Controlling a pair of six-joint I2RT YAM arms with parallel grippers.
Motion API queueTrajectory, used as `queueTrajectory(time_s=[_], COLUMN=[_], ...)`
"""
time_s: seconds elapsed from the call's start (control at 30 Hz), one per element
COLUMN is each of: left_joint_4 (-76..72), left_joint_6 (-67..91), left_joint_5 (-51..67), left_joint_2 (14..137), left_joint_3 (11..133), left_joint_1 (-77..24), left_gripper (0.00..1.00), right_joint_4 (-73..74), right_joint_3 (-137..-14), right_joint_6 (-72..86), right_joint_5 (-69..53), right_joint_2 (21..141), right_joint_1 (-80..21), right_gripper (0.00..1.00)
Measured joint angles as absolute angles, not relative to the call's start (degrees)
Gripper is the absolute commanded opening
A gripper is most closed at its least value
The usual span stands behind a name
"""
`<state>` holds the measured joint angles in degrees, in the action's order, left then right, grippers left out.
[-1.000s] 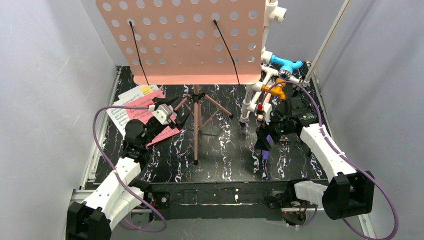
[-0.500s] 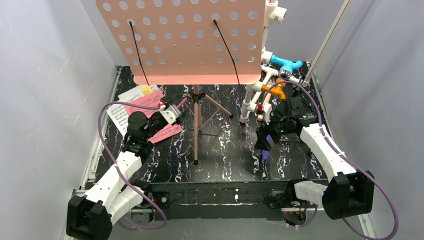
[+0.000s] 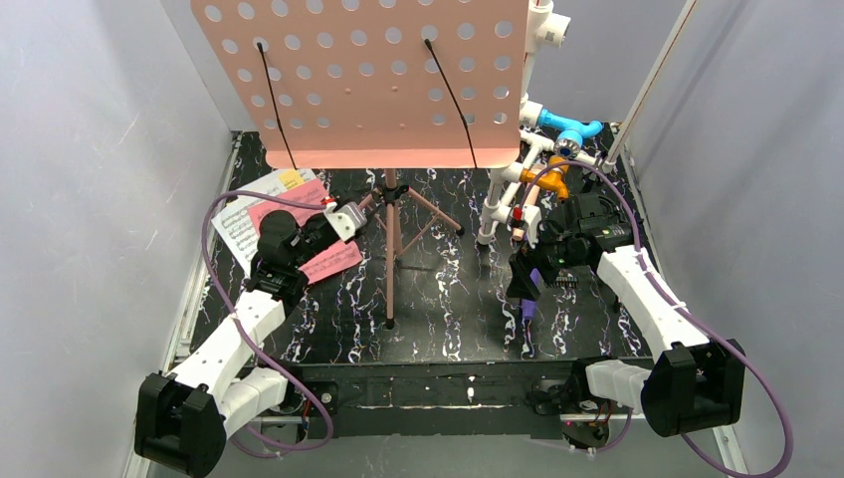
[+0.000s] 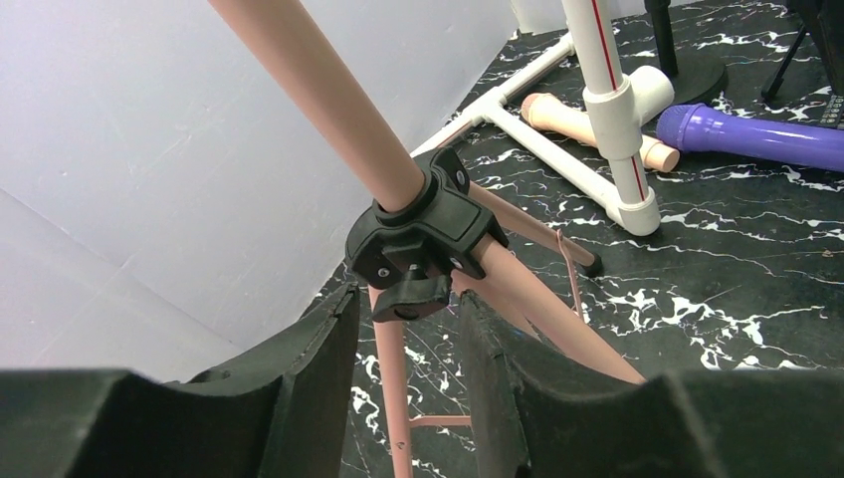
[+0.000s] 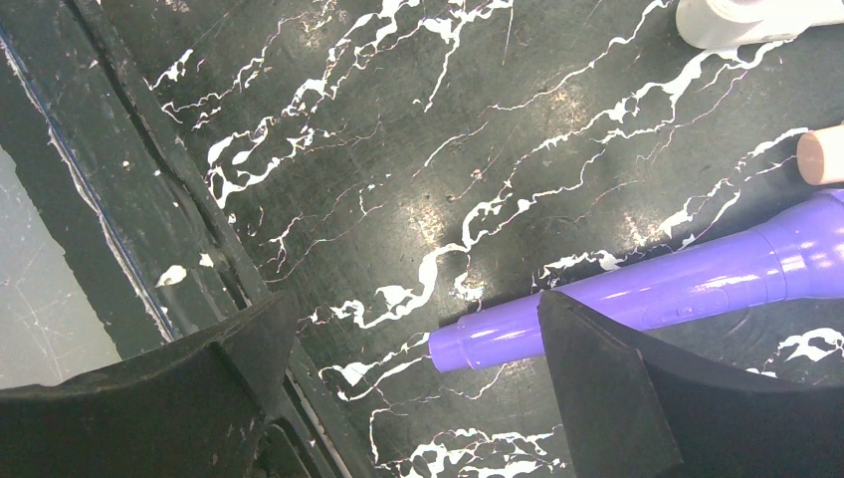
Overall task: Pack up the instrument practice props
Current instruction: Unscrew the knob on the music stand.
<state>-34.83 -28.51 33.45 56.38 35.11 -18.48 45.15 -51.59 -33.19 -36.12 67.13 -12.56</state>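
The pink perforated sheet-music holder [image 3: 363, 80] stands on its pink pole with folding tripod legs [image 3: 392, 239]. My left gripper [image 3: 350, 217] is closing right at the pole. In the left wrist view its jaws [image 4: 406, 309] flank the knob of the black leg hub [image 4: 423, 234] without holding it. The purple microphone [image 3: 526, 311] lies on the mat, and my right gripper [image 5: 413, 314] hangs open and empty over its tail end [image 5: 647, 294]. The beige microphone [image 4: 587, 121] lies by the pipe frame. The pink folder [image 3: 333, 261] and printed music pages [image 3: 239, 224] lie at the left.
The white pipe frame with blue and orange fittings [image 3: 518, 169] stands at the back right, with its foot [image 4: 617, 189] close to both microphones. A black round stand base [image 4: 697, 70] sits behind them. Grey walls enclose the black marbled mat [image 3: 438, 319], whose metal front edge [image 5: 119, 229] is near my right gripper.
My left gripper has partly closed beside the stand's leg hub. The folder now lies flat. The right arm has not moved.
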Motion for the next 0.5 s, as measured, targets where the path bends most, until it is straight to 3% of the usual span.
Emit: queueTrajectory(time_s=[0.27, 0.47, 0.5], left_joint_4=[-34.2, -34.1, -34.0], left_joint_6=[-27.8, -25.5, -24.8], left_joint_5=[33.7, 33.5, 33.4], left_joint_2=[56.8, 56.8, 56.8], left_joint_3=[35.7, 35.7, 35.7], left_joint_1=[-18.5, -18.5, -18.5], left_gripper=[0.24, 0.00, 0.00], right_joint_4=[45.1, 45.1, 45.1], right_joint_3=[-51.6, -51.6, -51.6], right_joint_6=[-33.2, -33.2, -33.2], right_joint_5=[-36.1, -36.1, -36.1], right_joint_2=[67.1, 67.1, 67.1], right_joint_1=[-12.6, -12.6, -12.6], right_gripper=[1.00, 1.00, 1.00])
